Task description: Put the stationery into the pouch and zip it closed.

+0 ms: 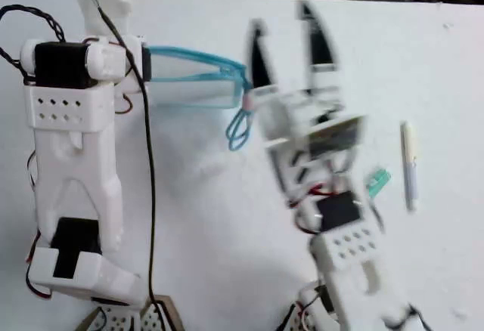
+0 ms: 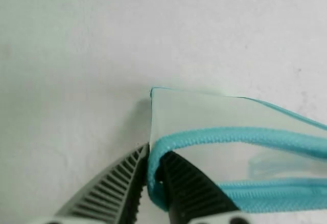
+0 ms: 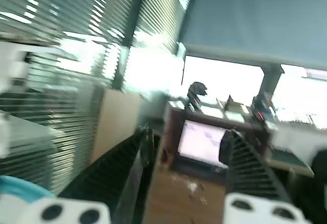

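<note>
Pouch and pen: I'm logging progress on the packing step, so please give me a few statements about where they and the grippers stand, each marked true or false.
1. The left gripper is clamped on the pouch at its zipper edge. True.
2. The pen is inside the pouch. False: it lies on the table beside the right arm, apart from the pouch.
3. The right gripper is open and holds nothing. True.
4. The right gripper is pinching the pouch's teal loop. False: its fingers stand apart with nothing between them, and the loop lies by the pouch's end.
</note>
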